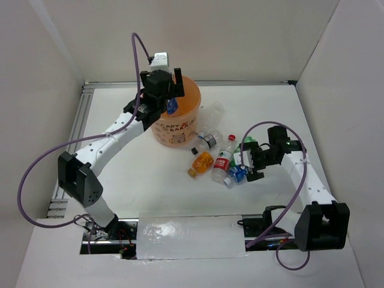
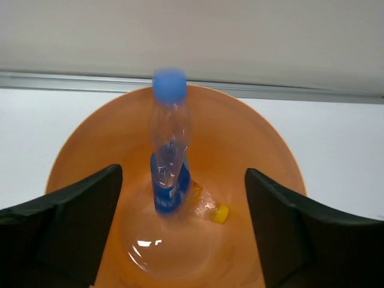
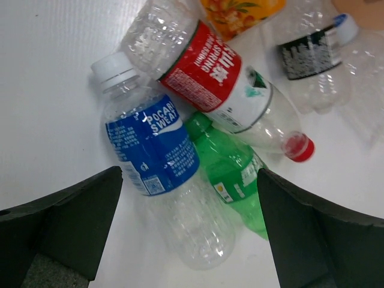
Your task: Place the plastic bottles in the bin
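My left gripper [image 1: 170, 90] is open above the orange bin [image 1: 193, 96]. In the left wrist view the gripper [image 2: 183, 201] is empty. A blurred clear bottle with a blue cap and blue label [image 2: 170, 144] stands loose inside the bin [image 2: 258, 138], beside a clear bottle with a yellow cap [image 2: 210, 207]. My right gripper [image 1: 245, 163] is open low over the bottle pile. Its jaws [image 3: 189, 210] straddle the blue-labelled bottle [image 3: 157, 156] and the green bottle [image 3: 231, 171]. The red-white labelled bottle [image 3: 210, 72], the orange bottle [image 3: 240, 12] and the dark-labelled bottle [image 3: 309, 54] lie beyond.
On the table right of the bin lie the orange bottle [image 1: 201, 162], the red-white one [image 1: 223, 158], the dark-labelled one [image 1: 207, 140] and a clear one [image 1: 215, 111]. White walls enclose the table on three sides.
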You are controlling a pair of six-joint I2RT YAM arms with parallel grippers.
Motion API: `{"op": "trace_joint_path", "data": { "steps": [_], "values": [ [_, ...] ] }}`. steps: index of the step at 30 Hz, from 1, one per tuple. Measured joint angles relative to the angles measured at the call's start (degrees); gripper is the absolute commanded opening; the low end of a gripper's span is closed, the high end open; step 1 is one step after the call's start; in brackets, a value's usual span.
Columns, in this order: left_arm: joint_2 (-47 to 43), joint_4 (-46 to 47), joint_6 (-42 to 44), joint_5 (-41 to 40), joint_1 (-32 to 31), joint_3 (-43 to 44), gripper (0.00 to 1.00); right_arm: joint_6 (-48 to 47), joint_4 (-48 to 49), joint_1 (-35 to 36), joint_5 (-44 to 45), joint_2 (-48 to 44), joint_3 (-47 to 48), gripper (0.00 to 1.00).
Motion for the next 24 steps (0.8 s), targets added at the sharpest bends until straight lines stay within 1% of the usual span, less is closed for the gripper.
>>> {"op": "trace_joint_path", "data": {
  "steps": [3,6,7,8,10,12,15,17,18,19,20,22,24],
  "values": [
    [-0.68,-0.33,0.85,-0.37,-0.07,-0.33,0.99,-2.45,-0.11,1.79,1.57,3.48,-0.09,0.99],
    [-4.15,0.66,3.91,0.7,-0.79,-4.26,0.99,-3.65,1.14,4.61,3.93,5.66,-1.14,0.97],
    [-7.74,0.96,6.03,2.47,-1.86,-7.96,0.97,-3.96,1.88,5.64,4.85,5.86,-2.14,0.96],
    [-8.7,0.92,6.25,3.06,-2.21,-8.81,0.97,-4.22,2.32,6.51,5.73,5.95,-3.13,0.96],
    [-14.29,2.62,9.14,6.4,-4.7,-13.88,0.96,-4.52,3.98,8.09,7.56,6.6,-5.2,0.94],
    [-21.33,4.2,10.54,10.51,-7.5,-20.85,0.94,-4.7,5.95,9.16,9.49,7.69,-7.37,0.9],
    [-31.95,6.93,11.15,16.17,-11.56,-32.35,0.94,-4.79,9.51,9.84,12.22,9.05,-10.71,0.85],
    [-36.57,8.79,10.51,18.21,-13.03,-39.23,0.94,-4.52,10.91,10.12,13.53,9.42,-12.15,0.73],
    [-38.47,9.62,10.12,18.84,-13.75,-43.06,0.94,-4.26,11.19,10.21,13.79,9.49,-12.17,0.64],
    [-39.67,9.81,9.64,19.28,-14.4,-46.47,0.94,-3.93,11.82,10.29,14.05,9.51,-12.2,0.55],
    [-40.33,10.32,8.81,19.61,-15.04,-49.7,0.94,-3.52,12.17,10.34,14.16,9.57,-12.13,0.4],
    [-40.57,11.21,7.43,20.0,-16.15,-55.21,0.94,-2.8,12.02,10.36,14.32,9.6,-11.91,0.29],
    [-40.06,11.43,6.64,20.09,-17.4,-59.17,0.95,-1.64,9.27,10.21,14.1,9.53,-10.19,0.23]
  ]
}}
